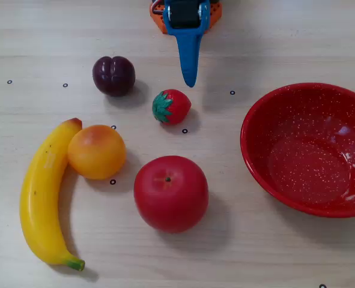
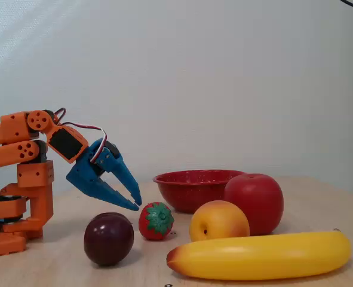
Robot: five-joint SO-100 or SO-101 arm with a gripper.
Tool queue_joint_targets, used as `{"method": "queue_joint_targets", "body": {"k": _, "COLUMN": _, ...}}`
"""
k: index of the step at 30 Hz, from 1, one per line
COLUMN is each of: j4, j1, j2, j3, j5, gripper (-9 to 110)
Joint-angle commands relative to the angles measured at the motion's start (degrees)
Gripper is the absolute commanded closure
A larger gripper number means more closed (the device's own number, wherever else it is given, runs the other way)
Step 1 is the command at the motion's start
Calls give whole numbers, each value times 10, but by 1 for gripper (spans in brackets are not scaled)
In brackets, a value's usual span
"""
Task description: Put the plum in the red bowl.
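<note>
No legible writing appeared on any object. The red bowl (image 1: 309, 150), at the right edge of a fixed view, was empty. The plum (image 1: 113, 75), dark maroon with a crease, lay on the table (image 1: 255, 252) at upper left, clear of the strawberry (image 1: 171, 107). The gripper (image 2: 135, 202) hovered above the table, its blue fingers (image 2: 125, 176) slightly parted, holding nothing.

Six things sit on the desk (image 1: 273, 252): one plum (image 1: 113, 75), one strawberry (image 1: 171, 107), one orange (image 1: 97, 152), one apple (image 1: 171, 193), one banana (image 1: 42, 198), one red bowl (image 1: 255, 120).
</note>
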Motion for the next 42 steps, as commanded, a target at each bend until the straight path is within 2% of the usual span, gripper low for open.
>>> {"method": "queue_joint_targets", "body": {"k": 1, "j4": 5, "j1": 8, "j2": 10, "j3": 4, "j5": 17, "gripper": 101}}
{"method": "queue_joint_targets", "body": {"k": 30, "j4": 1, "j1": -11, "j2": 3, "j3": 4, "j5": -1, "gripper": 101}}
{"method": "queue_joint_targets", "body": {"k": 36, "j4": -29, "j1": -22, "j2": -127, "j3": -69, "j5": 7, "gripper": 101}}
{"method": "queue_joint_targets", "body": {"k": 42, "j4": 8, "j1": -80, "j2": -262, "j3": -229, "j5": 53, "gripper": 101}}
